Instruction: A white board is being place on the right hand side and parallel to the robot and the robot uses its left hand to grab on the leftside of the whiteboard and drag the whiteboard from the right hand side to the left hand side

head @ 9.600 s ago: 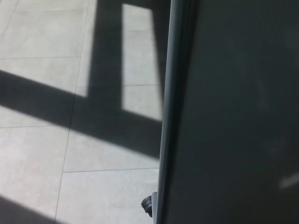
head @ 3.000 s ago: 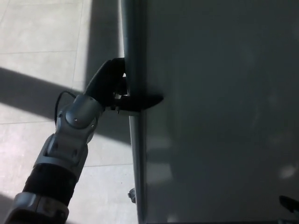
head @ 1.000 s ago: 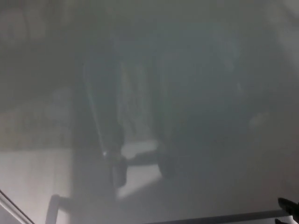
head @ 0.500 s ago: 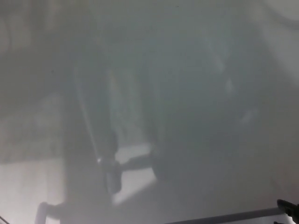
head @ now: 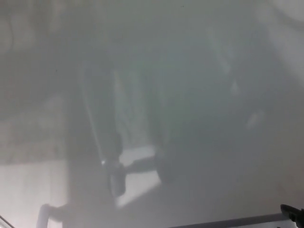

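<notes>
Whiteboard [head: 190, 95] fills nearly whole head view, grey glossy face with dim blurred reflections. Bottom edge strip [head: 228, 222] visible low right. Neither hand seen; finger state cannot tell.

The whiteboard [head: 190, 71] fills the view, its lower edge along the bottom

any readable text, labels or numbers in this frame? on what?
None.
The whiteboard fills nearly the whole head view and its surface shows only hazy reflections, no writing or label.
The dark tip at the lower right edge carries no marking that can be made out.
</notes>
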Controlling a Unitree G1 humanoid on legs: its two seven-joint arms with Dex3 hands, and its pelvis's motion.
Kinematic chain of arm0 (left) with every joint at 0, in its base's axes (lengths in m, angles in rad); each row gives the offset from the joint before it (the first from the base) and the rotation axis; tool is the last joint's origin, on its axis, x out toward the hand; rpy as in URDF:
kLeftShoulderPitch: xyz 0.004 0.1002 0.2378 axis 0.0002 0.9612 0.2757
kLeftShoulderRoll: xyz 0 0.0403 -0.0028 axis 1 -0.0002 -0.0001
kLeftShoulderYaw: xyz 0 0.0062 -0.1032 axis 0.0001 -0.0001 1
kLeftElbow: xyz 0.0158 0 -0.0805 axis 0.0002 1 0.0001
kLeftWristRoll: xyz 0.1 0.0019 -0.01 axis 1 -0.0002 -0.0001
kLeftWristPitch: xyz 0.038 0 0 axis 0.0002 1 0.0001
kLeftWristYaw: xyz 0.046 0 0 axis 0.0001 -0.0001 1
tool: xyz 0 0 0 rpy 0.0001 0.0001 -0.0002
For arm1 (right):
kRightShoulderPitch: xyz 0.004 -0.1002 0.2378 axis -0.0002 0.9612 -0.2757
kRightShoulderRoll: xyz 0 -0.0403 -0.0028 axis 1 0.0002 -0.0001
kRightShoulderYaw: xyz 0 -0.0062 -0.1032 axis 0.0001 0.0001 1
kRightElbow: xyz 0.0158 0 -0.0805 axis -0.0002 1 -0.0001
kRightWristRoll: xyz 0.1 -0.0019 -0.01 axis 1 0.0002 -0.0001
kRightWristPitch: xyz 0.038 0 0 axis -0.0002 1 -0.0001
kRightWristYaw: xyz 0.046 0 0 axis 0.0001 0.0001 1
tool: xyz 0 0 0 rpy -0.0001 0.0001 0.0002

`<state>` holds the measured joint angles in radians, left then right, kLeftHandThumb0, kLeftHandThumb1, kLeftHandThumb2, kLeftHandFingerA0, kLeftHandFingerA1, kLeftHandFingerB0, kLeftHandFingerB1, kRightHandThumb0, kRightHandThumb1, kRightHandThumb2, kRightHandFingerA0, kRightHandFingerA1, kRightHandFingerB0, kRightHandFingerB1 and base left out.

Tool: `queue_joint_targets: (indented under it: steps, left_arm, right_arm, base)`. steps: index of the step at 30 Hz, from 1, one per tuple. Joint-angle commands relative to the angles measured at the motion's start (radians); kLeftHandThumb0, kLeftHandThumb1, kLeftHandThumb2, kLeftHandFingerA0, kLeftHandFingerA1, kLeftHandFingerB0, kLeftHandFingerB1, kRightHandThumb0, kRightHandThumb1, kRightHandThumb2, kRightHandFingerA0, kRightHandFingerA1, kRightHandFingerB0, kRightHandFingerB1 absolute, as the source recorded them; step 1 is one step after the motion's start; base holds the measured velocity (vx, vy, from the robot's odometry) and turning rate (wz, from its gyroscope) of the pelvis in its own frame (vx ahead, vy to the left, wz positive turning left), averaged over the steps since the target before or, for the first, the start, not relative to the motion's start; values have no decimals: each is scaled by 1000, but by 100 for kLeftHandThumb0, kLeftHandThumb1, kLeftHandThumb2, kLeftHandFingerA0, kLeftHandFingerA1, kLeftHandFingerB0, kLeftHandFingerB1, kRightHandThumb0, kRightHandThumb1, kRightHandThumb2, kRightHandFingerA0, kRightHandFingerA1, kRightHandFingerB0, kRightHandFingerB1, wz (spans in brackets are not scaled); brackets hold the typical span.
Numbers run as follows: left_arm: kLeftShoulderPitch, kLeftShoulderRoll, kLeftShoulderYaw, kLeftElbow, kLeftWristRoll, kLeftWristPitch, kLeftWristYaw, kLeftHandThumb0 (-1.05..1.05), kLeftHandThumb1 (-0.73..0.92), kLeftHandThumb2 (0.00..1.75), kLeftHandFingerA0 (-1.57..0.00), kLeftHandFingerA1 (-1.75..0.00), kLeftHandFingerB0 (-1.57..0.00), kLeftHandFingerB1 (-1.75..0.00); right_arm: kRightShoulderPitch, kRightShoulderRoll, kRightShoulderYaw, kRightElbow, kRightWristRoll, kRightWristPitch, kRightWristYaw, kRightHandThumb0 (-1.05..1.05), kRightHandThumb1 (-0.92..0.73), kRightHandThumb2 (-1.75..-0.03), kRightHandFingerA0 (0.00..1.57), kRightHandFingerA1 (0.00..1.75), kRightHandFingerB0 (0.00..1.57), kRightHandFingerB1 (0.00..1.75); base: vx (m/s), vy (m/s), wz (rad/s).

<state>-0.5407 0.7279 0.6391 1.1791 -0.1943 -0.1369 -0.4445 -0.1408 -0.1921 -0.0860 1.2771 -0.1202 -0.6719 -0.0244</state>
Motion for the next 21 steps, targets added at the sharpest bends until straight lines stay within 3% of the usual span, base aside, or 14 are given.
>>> queue_joint_targets:
  steps: [1, 4, 5, 6, 9, 10, 13, 17, 18, 19, 20, 21]
  left_arm:
    - [-40, 41, -21, -24, -17, -36, 61, -32, 46, 55, -77, -120, -75, -88]
    - [-39, 43, -28, -23, -23, -37, 64, -32, 46, 55, -77, -120, -75, -88]
    - [-5, 58, -63, -12, -11, -44, -89, -92, 52, 61, 0, 0, 0, 0]
    - [10, 66, -80, -6, -8, -41, -159, -97, 54, 61, 0, 0, 0, 0]
    - [17, 69, -84, 0, -22, -29, -179, -100, 58, 60, 0, 0, 0, 0]
    - [28, 67, -80, 0, -31, -33, -187, -94, 54, 87, 0, 0, 0, 0]
    - [53, 63, -81, 0, -34, -71, -190, -98, 68, 98, 0, 0, 0, 0]
    - [68, 61, -31, 2, -95, -1, -198, -92, 69, 97, 0, 0, 0, 0]
    - [73, 61, -28, 2, -96, -4, -199, -92, 71, 99, 0, 0, 0, 0]
    - [79, 61, -25, 3, -97, -8, -200, -92, 71, 99, 0, 0, 0, 0]
    - [111, 59, 0, 13, -112, -21, -177, -105, 88, 118, 0, -1, 0, 0]
    - [122, 58, 9, 15, -118, -21, -171, -105, 89, 118, 0, -1, 0, 0]
  right_arm:
    - [6, -13, 3, 2, -5, 4, -19, -61, -71, -89, 31, 48, 20, 42]
    - [6, -13, 3, 2, -5, 4, -19, -61, -71, -89, 31, 48, 20, 42]
    - [5, -10, -5, 3, 7, 5, -4, -61, -71, -89, 32, 48, 20, 42]
    - [4, -8, -9, 3, 12, 4, 3, -61, -71, -88, 31, 47, 20, 42]
    - [2, -8, -10, 3, 12, 7, 4, -61, -71, -88, 31, 47, 20, 42]
    - [2, -7, -12, 4, 14, 7, 5, -60, -71, -88, 31, 47, 20, 42]
    - [1, -8, -7, 3, 3, 7, -10, -61, -71, -89, 32, 47, 21, 42]
    - [-1, -7, -3, 2, 1, 9, -12, -61, -71, -88, 30, 47, 20, 42]
    - [-1, -5, -6, 2, 4, 8, -9, -56, -84, -64, 38, 39, 24, 32]
    - [-2, -3, -9, 3, 9, 6, -6, -56, -84, -64, 38, 39, 24, 32]
    - [-1, -3, -12, 5, 13, 2, 5, -62, -70, -88, 31, 48, 21, 43]
    - [1, -3, -11, 6, 11, 2, 3, -57, -84, -64, 38, 39, 24, 32]
  base:
    - [0, 0, 0]
    - [0, 0, 0]
    - [0, 0, 0]
    - [0, 0, 0]
    - [0, 0, 0]
    - [0, 0, 0]
    - [0, 0, 0]
    - [0, 0, 0]
    - [0, 0, 0]
    - [0, 0, 0]
    - [0, 0, 0]
    - [0, 0, 0]
